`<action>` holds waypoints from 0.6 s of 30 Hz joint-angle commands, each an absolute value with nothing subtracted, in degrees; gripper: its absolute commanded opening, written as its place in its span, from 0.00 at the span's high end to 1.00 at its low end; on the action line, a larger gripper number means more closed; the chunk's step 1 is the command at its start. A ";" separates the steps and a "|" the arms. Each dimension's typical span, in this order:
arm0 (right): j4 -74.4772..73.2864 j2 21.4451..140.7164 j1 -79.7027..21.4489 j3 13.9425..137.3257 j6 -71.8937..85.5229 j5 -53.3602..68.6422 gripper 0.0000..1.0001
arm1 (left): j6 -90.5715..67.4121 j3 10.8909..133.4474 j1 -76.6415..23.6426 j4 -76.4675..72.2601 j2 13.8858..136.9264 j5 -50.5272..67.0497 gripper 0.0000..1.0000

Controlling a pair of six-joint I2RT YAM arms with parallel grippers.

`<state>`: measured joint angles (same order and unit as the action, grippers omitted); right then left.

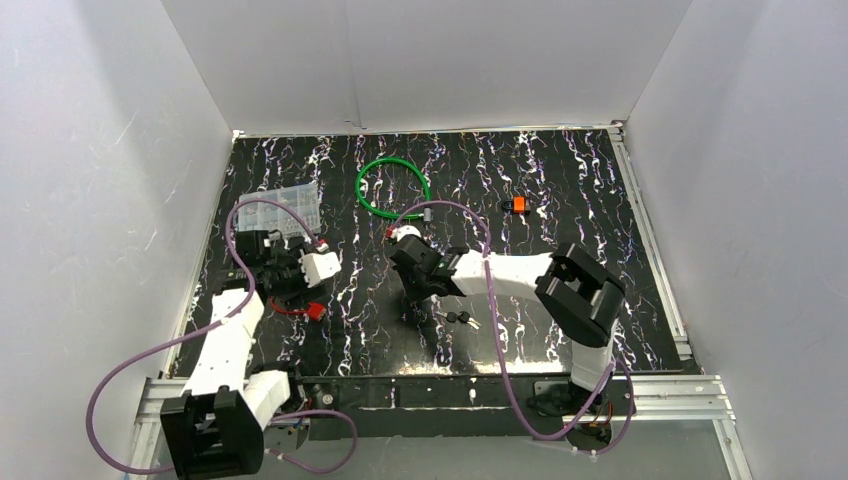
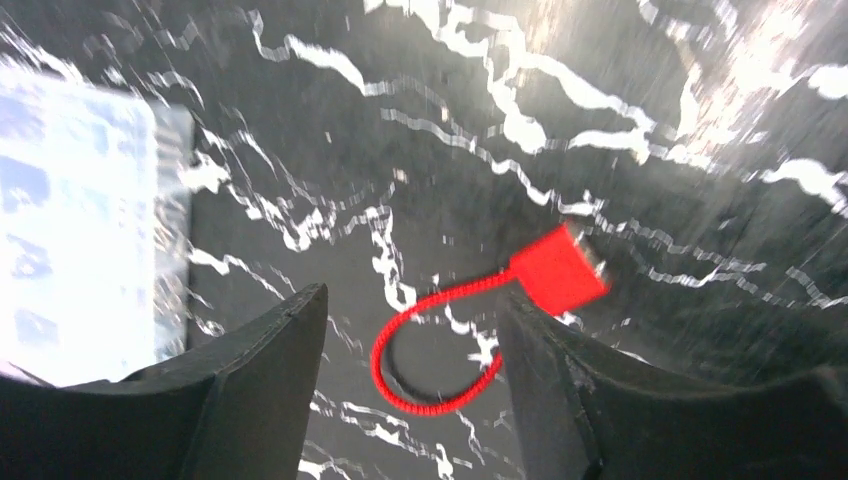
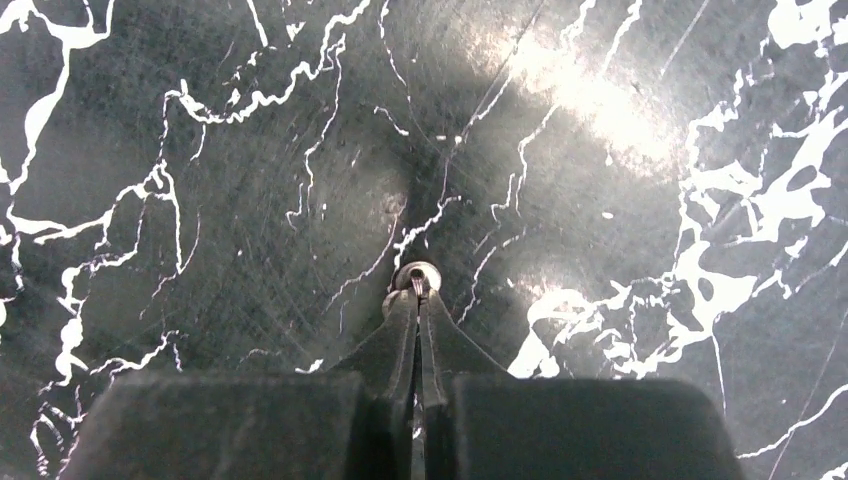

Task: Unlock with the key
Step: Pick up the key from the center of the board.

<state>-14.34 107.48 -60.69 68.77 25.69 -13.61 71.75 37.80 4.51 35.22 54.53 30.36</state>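
Right gripper (image 3: 417,300) pinched shut on thin metal ring (image 3: 418,274); small, stiff, slippery. Left gripper (image 2: 410,330) wide, straddling light red lock (image 2: 556,270); grasp its rigid body, not flexible cable.

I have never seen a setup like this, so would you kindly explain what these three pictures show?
Two robot arms are bolted to a black marbled table. One picture looks down from above; the other two come from cameras on each wrist. The left gripper hangs open over a red cable lock. The right gripper is shut, pinching a small metal ring, probably the key ring. Keys, a green cable loop, a small orange item and a clear plastic box also lie on the table.
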 commanded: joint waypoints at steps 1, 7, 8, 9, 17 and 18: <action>-14.78 103.81 -60.67 65.00 26.26 -16.07 0.99 | 78.94 35.49 9.00 39.91 58.09 21.68 0.41; -13.95 99.93 -60.73 61.99 27.15 -16.70 0.99 | 91.47 37.16 13.36 48.42 62.27 22.39 0.46; -13.81 99.42 -60.73 61.71 27.40 -16.70 0.99 | 93.03 37.09 13.36 49.85 62.47 22.79 0.46; -13.73 98.98 -60.73 61.42 27.51 -16.75 0.99 | 94.83 36.44 13.36 50.21 62.50 23.29 0.46; -11.84 92.83 -60.73 58.08 27.52 -16.72 0.99 | 92.32 26.25 8.34 29.86 64.02 25.10 0.56; -11.53 91.80 -60.73 57.63 27.47 -16.51 0.99 | 91.84 25.81 7.11 28.57 64.83 25.23 0.57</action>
